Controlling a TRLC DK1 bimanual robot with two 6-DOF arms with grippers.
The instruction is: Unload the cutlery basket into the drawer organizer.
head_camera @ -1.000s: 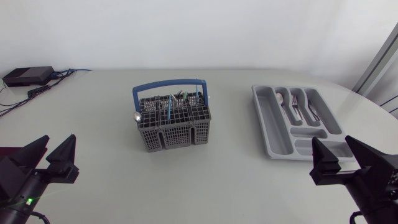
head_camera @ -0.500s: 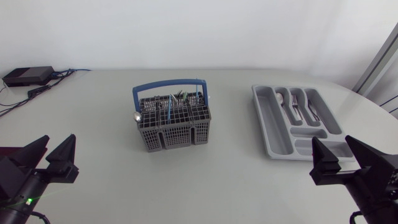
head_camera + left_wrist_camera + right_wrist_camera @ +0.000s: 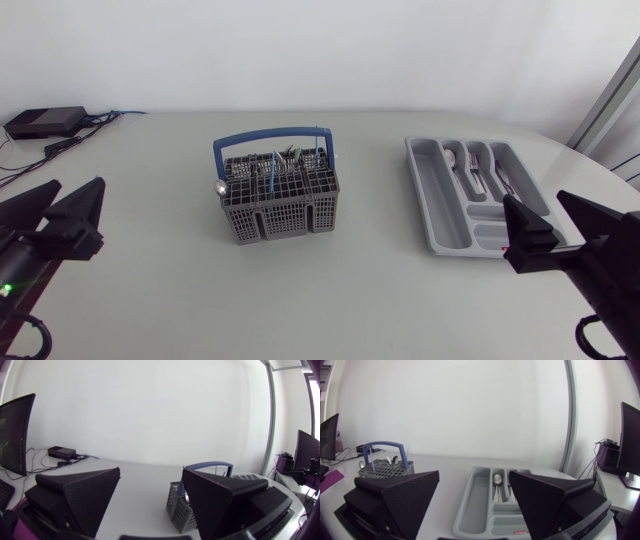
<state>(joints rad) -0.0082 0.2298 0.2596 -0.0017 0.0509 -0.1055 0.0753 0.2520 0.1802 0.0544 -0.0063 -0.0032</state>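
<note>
The grey cutlery basket (image 3: 277,195) with a blue handle stands mid-table and holds several pieces of cutlery, some blue-handled. To its right lies the grey drawer organizer (image 3: 440,195) with a spoon and forks (image 3: 478,172) in its middle slots. My left gripper (image 3: 55,203) is open and empty at the left edge, far from the basket. My right gripper (image 3: 560,222) is open and empty over the organizer's near right corner. In the left wrist view the basket (image 3: 176,505) shows ahead, between the open fingers (image 3: 85,495). The right wrist view has the organizer (image 3: 479,491) just ahead and the basket (image 3: 382,467) beyond.
A black box with cables (image 3: 45,122) sits at the back left corner of the table. The table's rounded edge curves just past the organizer on the right.
My left gripper has risen a little higher above the table. My right gripper has shifted slightly right and up. Basket and organizer have not moved.
</note>
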